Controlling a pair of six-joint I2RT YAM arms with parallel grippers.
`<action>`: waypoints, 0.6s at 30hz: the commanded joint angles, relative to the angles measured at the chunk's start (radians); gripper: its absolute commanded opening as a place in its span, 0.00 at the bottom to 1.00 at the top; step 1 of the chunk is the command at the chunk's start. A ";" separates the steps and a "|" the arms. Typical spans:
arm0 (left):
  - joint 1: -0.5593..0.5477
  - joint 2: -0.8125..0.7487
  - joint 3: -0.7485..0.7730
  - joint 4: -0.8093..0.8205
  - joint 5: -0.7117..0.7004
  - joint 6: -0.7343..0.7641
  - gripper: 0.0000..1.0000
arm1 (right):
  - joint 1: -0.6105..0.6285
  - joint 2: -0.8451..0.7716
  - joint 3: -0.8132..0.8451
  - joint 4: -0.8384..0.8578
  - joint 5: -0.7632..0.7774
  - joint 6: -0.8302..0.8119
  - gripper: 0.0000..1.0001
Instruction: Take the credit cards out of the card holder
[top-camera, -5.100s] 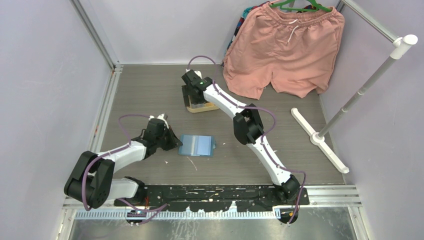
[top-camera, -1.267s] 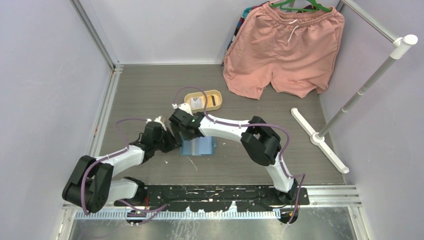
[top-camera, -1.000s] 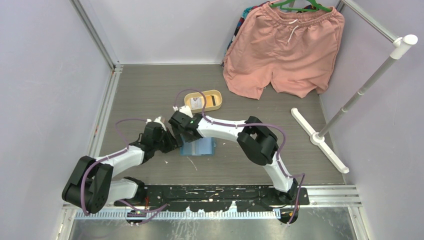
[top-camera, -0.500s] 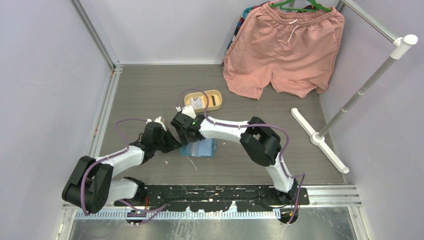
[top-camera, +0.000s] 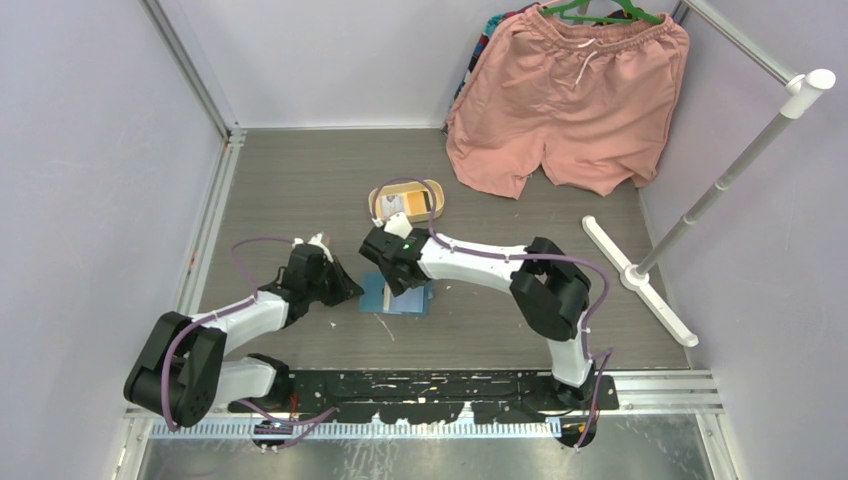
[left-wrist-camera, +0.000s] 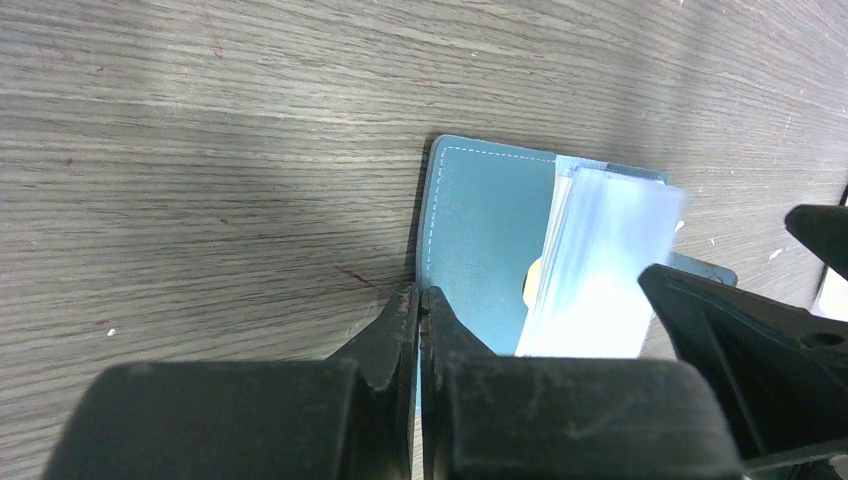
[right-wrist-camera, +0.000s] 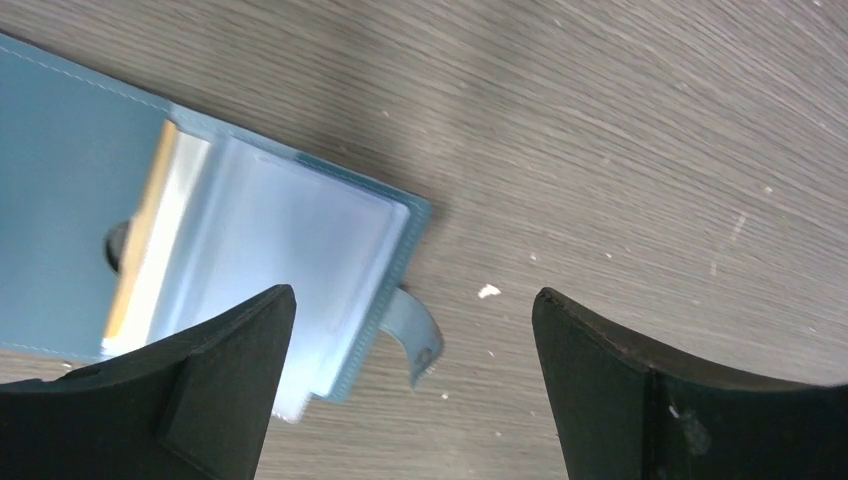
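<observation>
The teal card holder (top-camera: 412, 298) lies open on the table, its clear sleeves (left-wrist-camera: 600, 270) fanned up. A yellowish credit card (right-wrist-camera: 140, 230) shows edge-on inside a sleeve (right-wrist-camera: 280, 240). My left gripper (left-wrist-camera: 420, 295) is shut, with its tips against the holder's left edge (left-wrist-camera: 480, 230); in the top view the left gripper (top-camera: 350, 290) sits just left of the holder. My right gripper (right-wrist-camera: 412, 298) hovers open over the holder's right end and strap tab (right-wrist-camera: 415, 330), holding nothing. From above, the right gripper (top-camera: 398, 278) covers the holder's middle. A whitish card (top-camera: 398, 205) lies in the yellow tray (top-camera: 432, 192).
Pink shorts (top-camera: 570, 100) hang at the back right. A white rack pole (top-camera: 720, 190) and its foot (top-camera: 640, 280) stand on the right. Metal frame rails (top-camera: 205, 220) run along the table's left edge.
My right gripper has come forward over the card holder, staying open. The left gripper has kept its place at the holder's left edge.
</observation>
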 joint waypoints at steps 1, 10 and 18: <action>0.004 -0.014 -0.010 -0.006 -0.022 0.009 0.00 | -0.002 -0.088 -0.028 -0.070 0.074 -0.002 0.94; 0.004 -0.025 -0.014 -0.007 -0.022 0.008 0.00 | -0.038 -0.207 0.013 -0.021 0.043 -0.057 0.98; 0.004 -0.068 -0.001 -0.050 -0.034 0.009 0.00 | -0.272 -0.321 -0.220 0.522 -0.736 0.278 0.96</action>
